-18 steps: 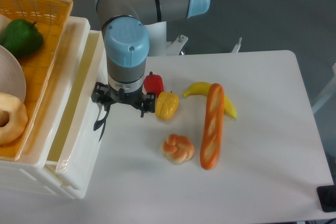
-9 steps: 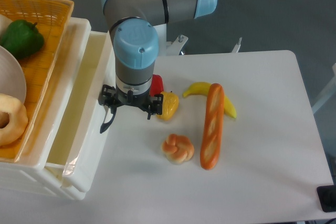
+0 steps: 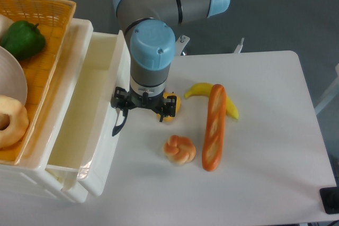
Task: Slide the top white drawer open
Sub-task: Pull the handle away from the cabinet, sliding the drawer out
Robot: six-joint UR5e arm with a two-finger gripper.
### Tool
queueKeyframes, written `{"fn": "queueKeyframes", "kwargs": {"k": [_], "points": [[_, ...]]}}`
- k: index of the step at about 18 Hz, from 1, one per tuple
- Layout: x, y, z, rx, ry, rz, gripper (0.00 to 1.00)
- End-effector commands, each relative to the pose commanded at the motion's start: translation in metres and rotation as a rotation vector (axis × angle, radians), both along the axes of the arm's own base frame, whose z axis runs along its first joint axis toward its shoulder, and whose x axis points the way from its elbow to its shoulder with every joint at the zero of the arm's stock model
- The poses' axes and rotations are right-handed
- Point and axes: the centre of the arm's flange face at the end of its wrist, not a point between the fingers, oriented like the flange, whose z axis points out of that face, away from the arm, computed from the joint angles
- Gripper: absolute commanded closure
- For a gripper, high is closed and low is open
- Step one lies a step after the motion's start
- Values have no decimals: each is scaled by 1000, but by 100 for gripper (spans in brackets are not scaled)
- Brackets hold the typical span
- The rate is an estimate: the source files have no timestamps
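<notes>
While glossy top white drawer (image 3: 79, 130) gapes, gripper (image 3: 142, 110) seemingly hooks its handle.

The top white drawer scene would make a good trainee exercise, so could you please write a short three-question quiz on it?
1. True or false: the top white drawer is closed.
2. What lies directly beside the baguette: A) green pepper B) banana C) plate
3. Fill in: the orange basket sits on ___ of the cabinet.

Key: 1 false, it is pulled out with its bare inside showing; 2 B, the banana; 3 top.

The gripper is at the drawer front; its jaws are wide open.
</notes>
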Motion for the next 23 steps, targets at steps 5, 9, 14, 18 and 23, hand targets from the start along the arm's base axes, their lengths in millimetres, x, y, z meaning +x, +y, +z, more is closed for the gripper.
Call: {"fn": "queueKeyframes", "kwargs": {"k": [5,9,14,18,23], "points": [[-16,-5,0,7,4,2,0],[-25,-11,-3,6,2,8,0],[-34,-15,-4,7,1,17,0],[-37,-16,-6,7,-2,13,0],[-40,-17,-7,7,-4,18,0]]}}
